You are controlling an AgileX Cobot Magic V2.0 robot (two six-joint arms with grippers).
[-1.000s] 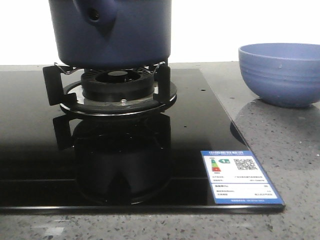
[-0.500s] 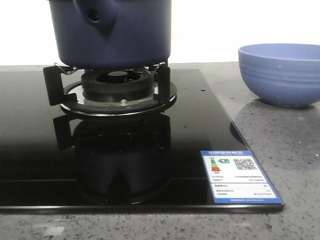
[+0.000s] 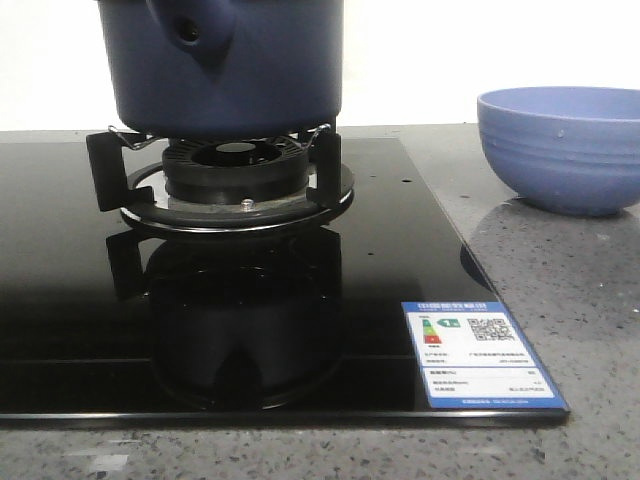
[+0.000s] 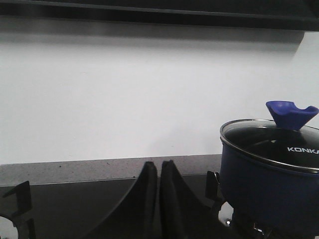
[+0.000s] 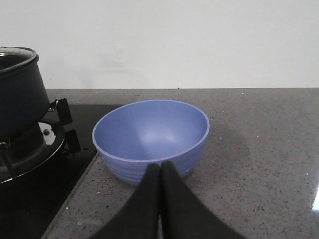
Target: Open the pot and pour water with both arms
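Task not started: dark navy round pot point(image 3: 228, 62) sits on the black gas burner point(image 3: 235, 180), glass lid point(image 4: 271, 142) on. Left gripper point(image 4: 159, 172) and right gripper point(image 5: 160, 172) both pressed together, empty. Next: open left gripper, reach blue lid knob point(image 4: 290, 114).

On your left the pot point(image 3: 225, 65) stands on the burner grate point(image 3: 225, 175) and blocks that side; its lid knob point(image 4: 291, 114) rises above the glass lid. The bowl point(image 3: 562, 145) occupies the far right counter. Between them you have an open lane, and the near glass cooktop point(image 3: 60, 320) lies free.
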